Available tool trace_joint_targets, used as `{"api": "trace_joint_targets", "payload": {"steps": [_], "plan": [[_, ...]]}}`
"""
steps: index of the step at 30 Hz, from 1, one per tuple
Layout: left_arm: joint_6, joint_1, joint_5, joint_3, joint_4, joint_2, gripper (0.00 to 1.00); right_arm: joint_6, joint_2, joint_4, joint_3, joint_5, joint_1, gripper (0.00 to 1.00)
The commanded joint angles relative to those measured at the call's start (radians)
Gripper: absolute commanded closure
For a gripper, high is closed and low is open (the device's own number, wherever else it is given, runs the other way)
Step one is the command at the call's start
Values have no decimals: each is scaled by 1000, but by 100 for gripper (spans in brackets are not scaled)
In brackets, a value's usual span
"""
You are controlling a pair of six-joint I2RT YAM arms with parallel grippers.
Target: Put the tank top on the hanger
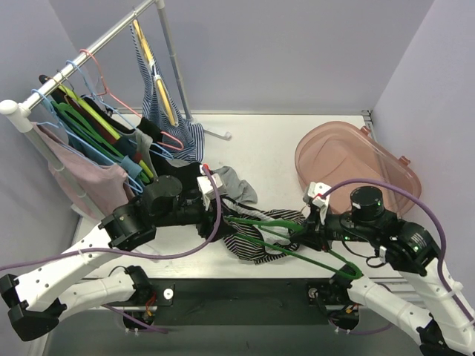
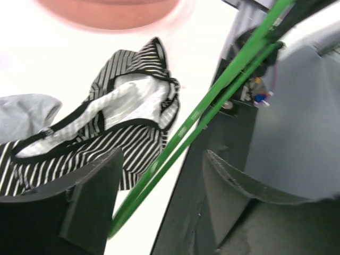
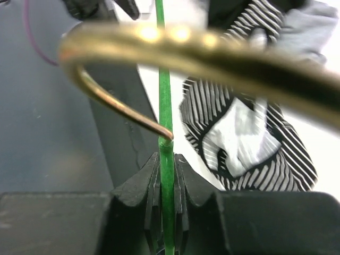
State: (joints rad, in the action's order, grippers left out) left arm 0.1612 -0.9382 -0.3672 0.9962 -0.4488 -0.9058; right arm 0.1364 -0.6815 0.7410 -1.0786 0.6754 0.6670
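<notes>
We see a white table (image 1: 267, 144) in a small room with pale purple walls (image 1: 297, 52). A dark strip (image 1: 245, 293) runs along the near edge of the table, where the arms are fixed. At the back left stands a clothes rail (image 1: 96, 46). Many coloured hangers (image 1: 89, 119) and a blue striped top (image 1: 159, 104) hang on it. At the right, a pink see-through tub (image 1: 349, 159) sits on the table.

The tank top (image 1: 249, 252) lies crumpled on the table near the front, between the two arms. A grey cloth (image 1: 236, 184) lies just behind it. The green hanger (image 1: 256, 236) is held slanted above the tank top. We cannot tell if any strap goes around it.

From above, the arms hide the fingers. The wrist cameras show them. On the left gripper (image 2: 162, 175) the two fingers stand wide apart and hold nothing. The green bars of the hanger run through the gap between them, with the tank top lying just behind. The right gripper (image 3: 166, 164) is pinched tight on one green bar of the hanger.

Only the right wrist view shows the gold hook (image 3: 212, 48). It looks big and blurry, and its tip meets the green bar just above the fingers. Both wrist views show the white inside of the tank top and its dark edges.
</notes>
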Motion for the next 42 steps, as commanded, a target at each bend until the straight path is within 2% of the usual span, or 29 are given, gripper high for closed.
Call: {"api": "trace_joint_targets", "payload": {"steps": [1, 6, 10, 14, 20, 24, 25, 26, 31, 33, 37, 42], "plan": [[61, 4, 174, -43, 88, 45, 25, -70, 62, 24, 3, -180, -7, 100], [103, 10, 290, -62, 39, 12, 23, -107, 91, 75, 20, -368, -6, 100], [190, 15, 416, -62, 18, -86, 23, -123, 74, 87, 25, -470, -7, 100], [251, 24, 592, -47, 38, -226, 23, -126, 53, 89, 28, -510, -7, 100], [330, 79, 731, 42, 30, -437, 26, -121, 39, 80, 40, -507, -9, 100], [383, 90, 783, 142, -30, -574, 32, -124, 40, 64, 57, -494, -9, 100], [389, 90, 794, 180, -43, -599, 40, -129, 40, 54, 65, -491, -9, 100], [397, 91, 801, 196, -68, -643, 42, -130, 40, 49, 69, -485, -9, 100], [408, 98, 801, 236, -94, -746, 45, -136, 36, 24, 88, -468, -10, 100], [409, 98, 800, 246, -110, -762, 54, -136, 36, 23, 92, -467, -12, 100], [411, 98, 809, 251, -145, -778, 55, -136, 37, 11, 101, -461, -12, 100], [391, 99, 812, 233, -153, -751, 77, -136, 27, -9, 108, -442, -14, 100]]}}
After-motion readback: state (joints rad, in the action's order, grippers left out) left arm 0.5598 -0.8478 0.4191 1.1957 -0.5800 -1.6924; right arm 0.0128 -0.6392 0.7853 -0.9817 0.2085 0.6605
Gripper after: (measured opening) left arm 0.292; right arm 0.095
